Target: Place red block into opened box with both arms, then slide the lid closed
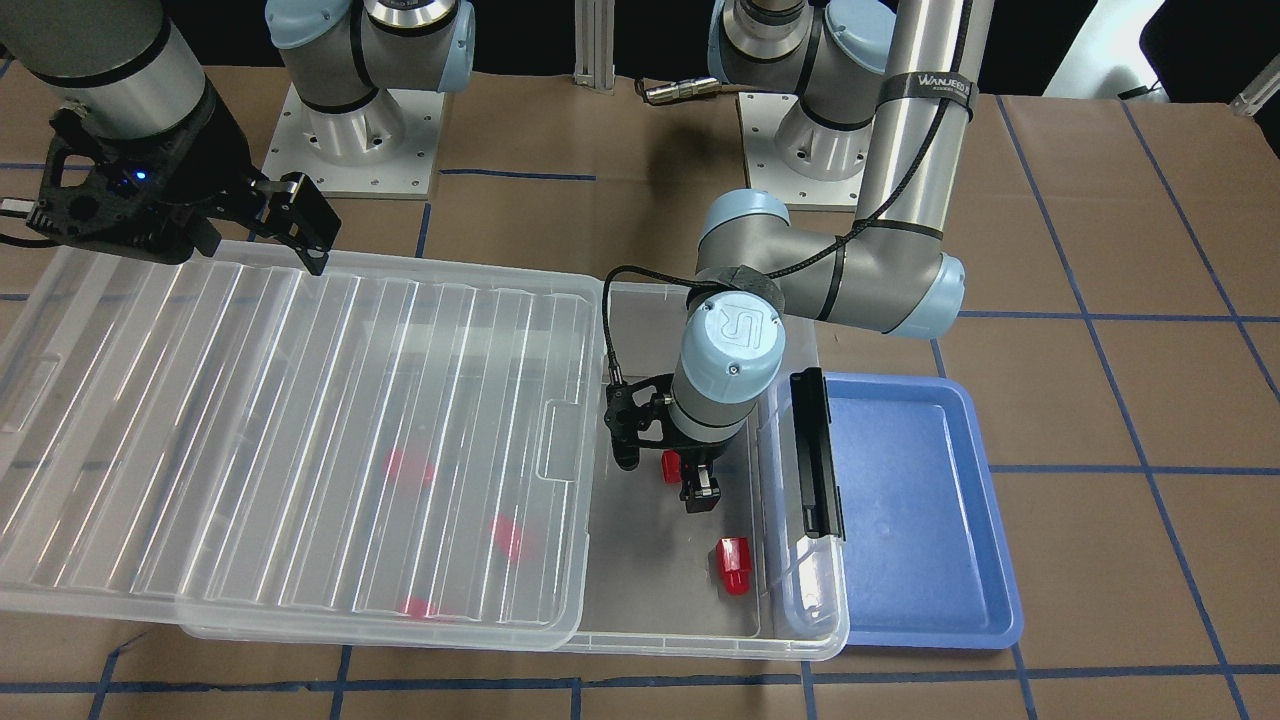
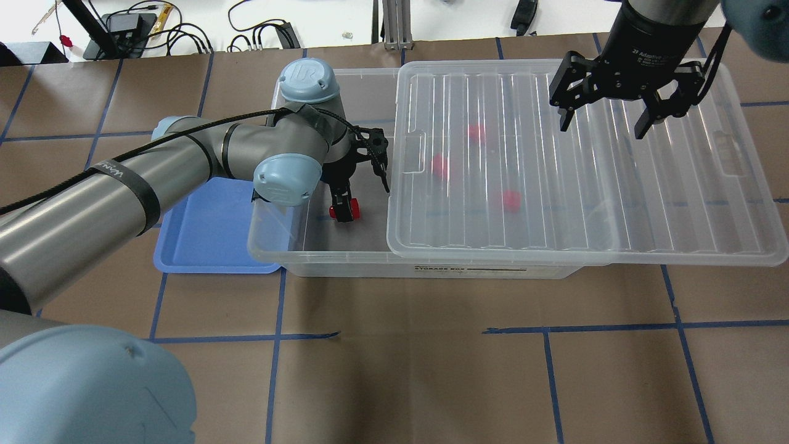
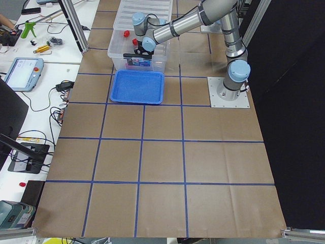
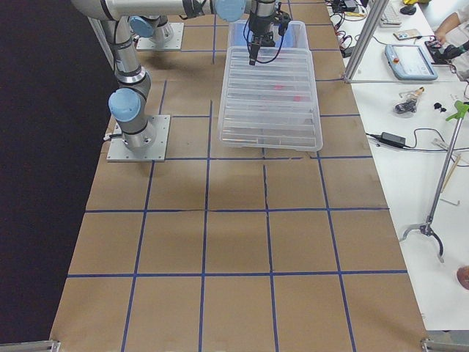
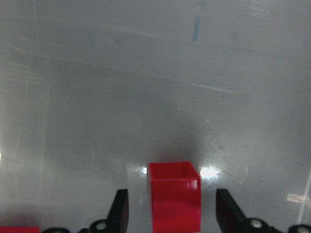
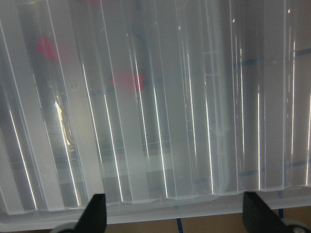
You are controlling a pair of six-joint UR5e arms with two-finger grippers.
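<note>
The clear box (image 1: pixel 700 640) lies across the table. Its ribbed lid (image 1: pixel 250 400) is slid toward my right, leaving the left end uncovered. My left gripper (image 1: pixel 700 492) reaches down into that uncovered end. In the left wrist view it (image 5: pixel 172 213) is open, and a red block (image 5: pixel 174 194) stands between the fingers with a gap on each side. A second red block (image 1: pixel 735 565) lies on the box floor close by. Three more red blocks show blurred under the lid (image 2: pixel 616 185). My right gripper (image 2: pixel 601 125) hovers open above the lid's far edge, holding nothing.
A blue tray (image 1: pixel 920 500) sits against the box's uncovered end, beside the black clip bar (image 1: pixel 818 450). The lid overhangs the box at my right. Both arm bases stand behind the box. Brown table surface with blue tape lines lies in front.
</note>
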